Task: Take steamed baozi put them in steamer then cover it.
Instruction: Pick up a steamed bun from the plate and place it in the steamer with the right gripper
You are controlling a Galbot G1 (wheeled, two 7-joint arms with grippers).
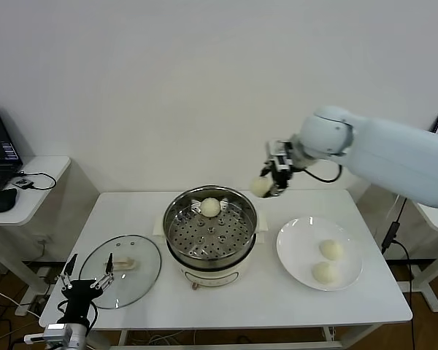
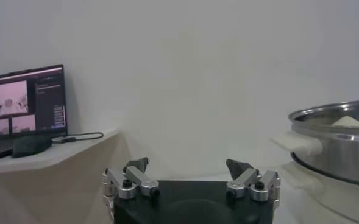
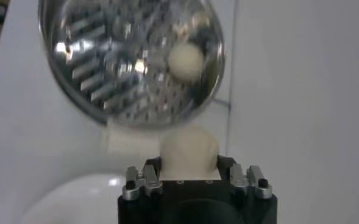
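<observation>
My right gripper [image 1: 266, 186] is shut on a cream-white baozi [image 1: 260, 187], held in the air just right of the steamer's [image 1: 174, 232] far rim. From the right wrist that baozi [image 3: 189, 151] sits squeezed between the fingers, with the steamer [image 3: 81, 73] below. One baozi [image 1: 210, 207] lies on the perforated tray at the far side; it also shows in the right wrist view [image 3: 186, 59]. Two more baozi [image 1: 331, 249] [image 1: 324, 272] rest on the white plate [image 1: 296, 257]. My left gripper [image 1: 87, 279] hangs open at the table's front left, holding nothing.
The clear glass lid [image 1: 147, 262] with a cream handle lies flat on the table left of the steamer, beside my left gripper. A side desk with a laptop [image 1: 0, 144] and mouse stands at far left. The wall runs close behind the table.
</observation>
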